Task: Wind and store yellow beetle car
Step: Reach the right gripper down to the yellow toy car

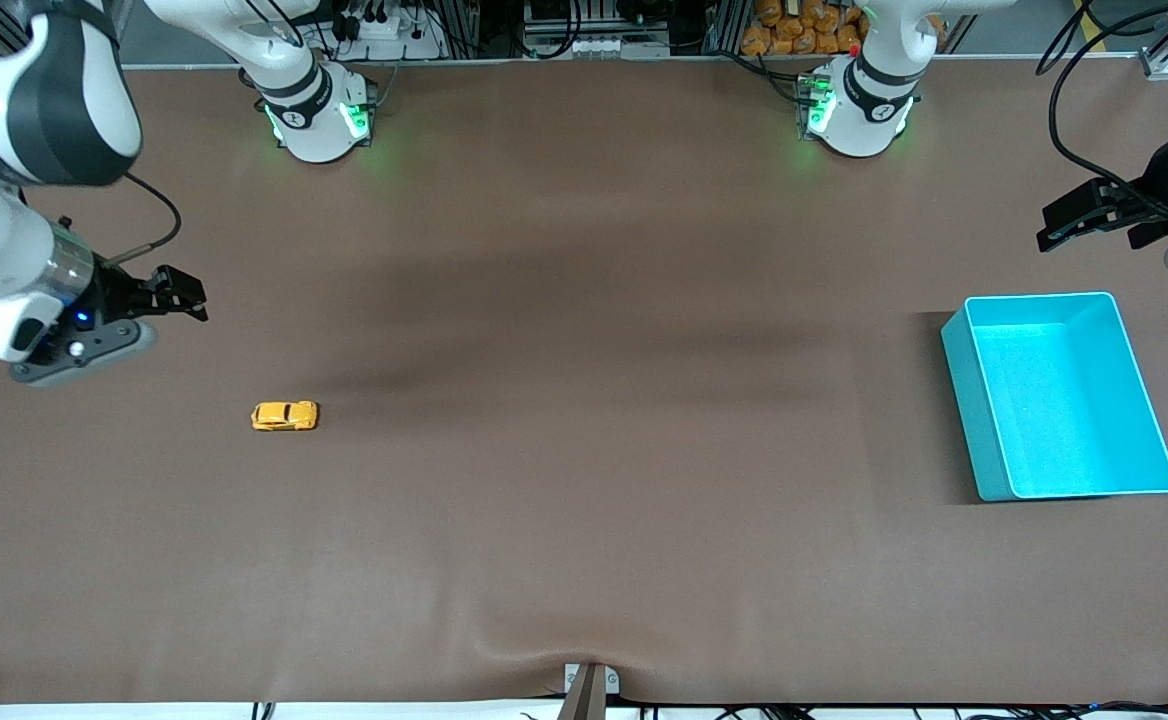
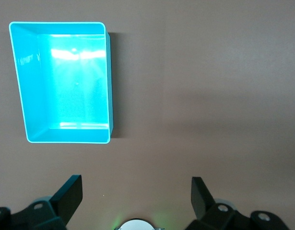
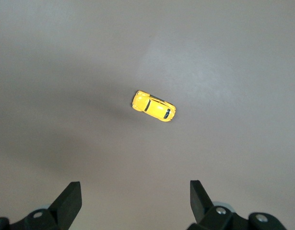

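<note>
The yellow beetle car (image 1: 285, 416) stands on its wheels on the brown table, toward the right arm's end; it also shows in the right wrist view (image 3: 154, 107). My right gripper (image 1: 180, 295) hangs open and empty in the air over bare table, apart from the car. In the right wrist view its gripper (image 3: 135, 194) has both dark fingers wide apart. The turquoise bin (image 1: 989, 420) stands empty toward the left arm's end; it also shows in the left wrist view (image 2: 109, 86). My left gripper (image 1: 1064, 225) is open and empty, up over bare table beside the bin, as its wrist view (image 2: 136, 191) shows.
The two arm bases (image 1: 319, 110) (image 1: 854, 105) stand at the table's back edge. A small metal bracket (image 1: 589, 685) sits at the table edge nearest the front camera. The brown table mat (image 1: 584, 400) has a slight ripple near that edge.
</note>
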{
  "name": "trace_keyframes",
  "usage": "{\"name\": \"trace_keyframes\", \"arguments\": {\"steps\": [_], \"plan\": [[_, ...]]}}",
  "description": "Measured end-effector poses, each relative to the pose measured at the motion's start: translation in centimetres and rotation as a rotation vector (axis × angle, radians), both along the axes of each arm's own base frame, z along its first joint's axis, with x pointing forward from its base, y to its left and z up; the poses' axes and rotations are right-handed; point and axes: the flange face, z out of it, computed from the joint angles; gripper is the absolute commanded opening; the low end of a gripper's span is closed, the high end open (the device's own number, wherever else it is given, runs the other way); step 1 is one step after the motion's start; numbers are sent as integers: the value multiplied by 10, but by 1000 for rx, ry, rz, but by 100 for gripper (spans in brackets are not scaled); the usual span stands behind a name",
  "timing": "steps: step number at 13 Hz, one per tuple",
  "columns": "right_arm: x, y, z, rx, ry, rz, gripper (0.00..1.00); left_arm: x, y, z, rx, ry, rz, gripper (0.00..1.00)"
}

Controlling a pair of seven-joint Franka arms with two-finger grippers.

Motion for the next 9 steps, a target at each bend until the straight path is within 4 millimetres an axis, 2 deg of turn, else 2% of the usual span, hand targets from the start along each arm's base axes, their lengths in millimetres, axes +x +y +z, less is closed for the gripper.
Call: {"name": "trace_keyframes", "arguments": {"steps": [3,7,9], "plan": [[6,-7,-37,29,42,281,100,0,0,0,0,0,1,100],[15,-13,-86,59,109,454,100,0,1,0,0,0,1,100],[23,-13,-107,74,102,594,100,0,1,0,0,0,1,100]]}}
